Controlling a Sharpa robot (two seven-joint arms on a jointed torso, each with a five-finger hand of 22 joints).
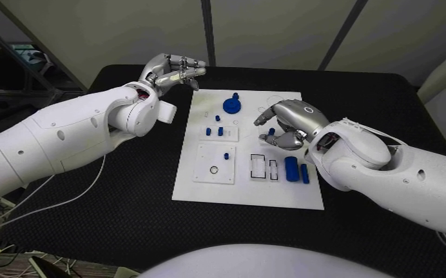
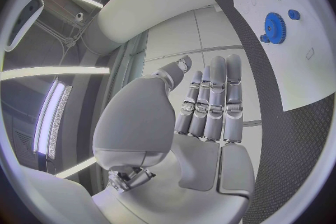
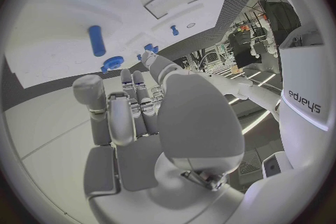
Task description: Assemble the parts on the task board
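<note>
Parts (image 1: 290, 168) look small, stiff and light; pinch each across its sides. Left hand (image 1: 174, 71) fingers are apart, empty. Right hand (image 1: 290, 123) curls over a small blue piece; I cannot tell whether it grips it.

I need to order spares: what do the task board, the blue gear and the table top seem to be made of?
Task board: likely matte white plastic, flat with shallow recesses. Blue gear: probably moulded or printed plastic, evenly coloured, toothed rim. Table: black, with a fine textured pattern in the left wrist view, perhaps a rubber mat; not certain.

a robotics lab: panelled booth walls (image 1: 269, 13), black test table (image 1: 111, 213).
</note>
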